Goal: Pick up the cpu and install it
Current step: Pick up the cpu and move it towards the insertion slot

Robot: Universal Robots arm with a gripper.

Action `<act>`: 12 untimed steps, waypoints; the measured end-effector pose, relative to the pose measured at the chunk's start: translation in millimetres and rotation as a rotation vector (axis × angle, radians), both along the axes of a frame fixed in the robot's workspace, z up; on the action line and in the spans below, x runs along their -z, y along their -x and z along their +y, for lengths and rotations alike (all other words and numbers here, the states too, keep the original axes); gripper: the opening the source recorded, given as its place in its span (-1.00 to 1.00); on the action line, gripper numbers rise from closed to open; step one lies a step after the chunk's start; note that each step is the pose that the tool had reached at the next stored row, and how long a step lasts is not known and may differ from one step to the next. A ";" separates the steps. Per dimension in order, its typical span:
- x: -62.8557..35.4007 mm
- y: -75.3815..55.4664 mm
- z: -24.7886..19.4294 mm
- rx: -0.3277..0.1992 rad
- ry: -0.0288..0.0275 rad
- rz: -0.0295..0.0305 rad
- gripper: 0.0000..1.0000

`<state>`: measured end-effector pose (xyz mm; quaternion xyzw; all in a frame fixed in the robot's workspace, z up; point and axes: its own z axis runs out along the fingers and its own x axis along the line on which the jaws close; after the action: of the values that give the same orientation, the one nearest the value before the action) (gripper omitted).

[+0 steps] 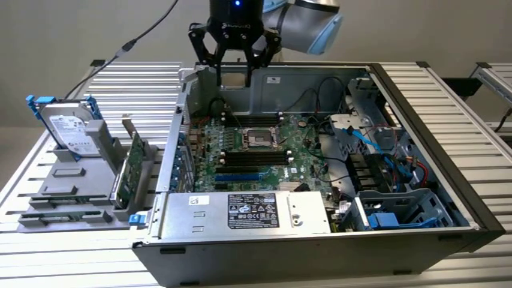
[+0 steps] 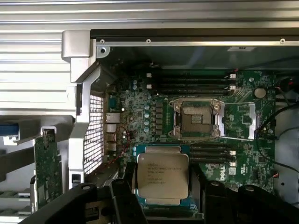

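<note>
The cpu [image 2: 162, 175] is held flat in the hand [image 1: 232, 71], clamped by its edges; the empty socket [image 1: 260, 139] is found well below, slightly offset.

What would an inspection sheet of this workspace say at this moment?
Surface: slatted metal table, carrying an open computer case.
Job's things: cpu held above the motherboard; socket empty.
Clutter: hard drive and green cards standing in a grey rack.
Grippers: gripper shut on the cpu, over the case.
Cables: blue cables inside the case; black cable above the table.
Surroundings: plain wall; another slatted metal frame at the right edge.
</note>
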<state>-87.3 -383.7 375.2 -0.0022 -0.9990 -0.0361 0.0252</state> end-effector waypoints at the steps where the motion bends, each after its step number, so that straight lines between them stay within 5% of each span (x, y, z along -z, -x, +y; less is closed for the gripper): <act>1: 0.5 -3.0 3.5 0.000 0.0000 0.0000 0.09; 12: 7.5 -34.3 27.6 0.000 0.0000 0.0000 0.09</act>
<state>-53.0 -356.1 367.6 -0.0022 -0.9990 -0.0361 0.0252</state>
